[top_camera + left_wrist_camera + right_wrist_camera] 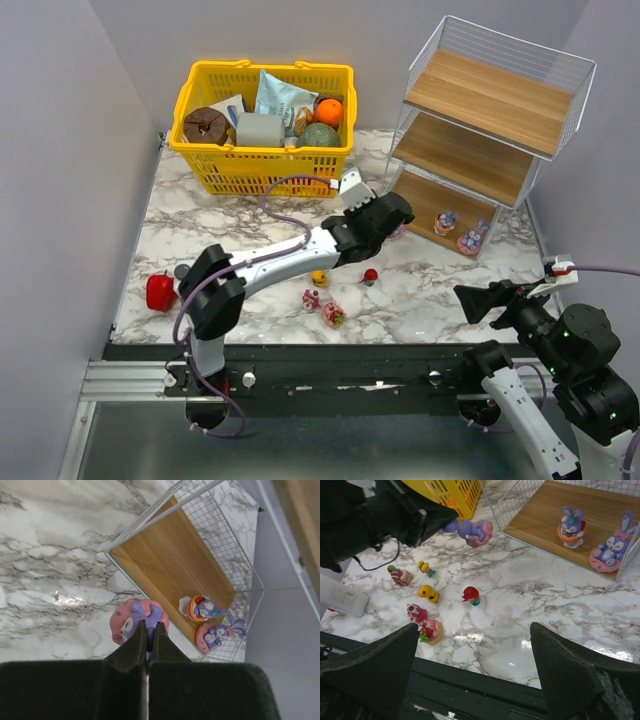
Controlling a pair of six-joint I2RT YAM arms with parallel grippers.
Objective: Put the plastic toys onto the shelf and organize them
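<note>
Right gripper point(474, 630) gapes empty; left gripper point(148, 625) clamps pink toy point(129, 619); shelf point(167, 560) holds two bunnies point(202, 607) point(215, 635).

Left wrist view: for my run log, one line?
left pincer: shut on pink bunny toy | beside shelf base | right pincer: open

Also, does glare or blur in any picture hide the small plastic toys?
Left wrist view: one small glare spot on the white marble table, clear of the sharp pink and purple bunny figurine. Right wrist view: glare patches near the table's front edge, on no toy; the near right gripper looks soft. Top view: even light, soft shadows.
</note>
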